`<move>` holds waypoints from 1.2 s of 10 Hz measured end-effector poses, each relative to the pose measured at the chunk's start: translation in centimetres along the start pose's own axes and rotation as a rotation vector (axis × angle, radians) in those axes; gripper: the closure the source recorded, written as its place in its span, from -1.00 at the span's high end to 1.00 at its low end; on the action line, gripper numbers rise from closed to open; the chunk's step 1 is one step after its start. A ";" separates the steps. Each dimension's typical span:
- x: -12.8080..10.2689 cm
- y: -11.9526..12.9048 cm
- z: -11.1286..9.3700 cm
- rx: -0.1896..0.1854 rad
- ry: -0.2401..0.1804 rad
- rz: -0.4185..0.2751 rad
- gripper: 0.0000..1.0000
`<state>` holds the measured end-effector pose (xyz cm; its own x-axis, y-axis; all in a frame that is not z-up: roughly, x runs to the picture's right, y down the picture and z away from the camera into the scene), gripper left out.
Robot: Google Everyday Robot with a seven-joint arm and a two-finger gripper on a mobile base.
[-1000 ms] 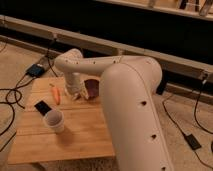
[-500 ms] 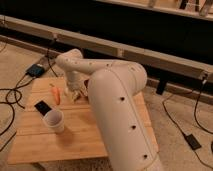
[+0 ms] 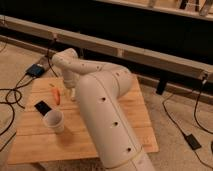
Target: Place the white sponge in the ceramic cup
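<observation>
The scene is dim with a warm, yellowish cast. Light from above falls brightest on the wooden counter (image 3: 137, 112) and leaves a dull sheen on the arm's pale shell (image 3: 107, 120), while the wall beyond the gripper sinks into near black. The gripper (image 3: 71, 93) hangs low over the counter's far left part, just right of the carrot (image 3: 56, 95), shaded and largely hidden by the arm.

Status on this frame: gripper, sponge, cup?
Gripper low beside the carrot, far side of table. White sponge not in sight. Ceramic cup upright, nearer. Arm hides table's middle.
</observation>
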<state>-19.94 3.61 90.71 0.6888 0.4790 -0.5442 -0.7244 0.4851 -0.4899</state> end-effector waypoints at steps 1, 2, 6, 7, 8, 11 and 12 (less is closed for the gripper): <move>-0.8 0.1 -0.2 0.007 -0.006 -0.014 0.30; -1.4 0.2 -0.4 0.019 -0.012 -0.026 0.30; -2.9 0.4 -1.1 0.060 -0.037 -0.056 0.30; -3.0 0.4 -0.9 0.066 -0.037 -0.061 0.30; -3.2 0.4 -0.6 0.071 -0.038 -0.066 0.30; -3.8 0.1 0.3 0.075 -0.040 -0.076 0.30; -4.0 -0.1 0.6 0.076 -0.044 -0.080 0.30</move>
<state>-22.63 2.06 93.36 0.7464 0.4670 -0.4741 -0.6635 0.5768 -0.4765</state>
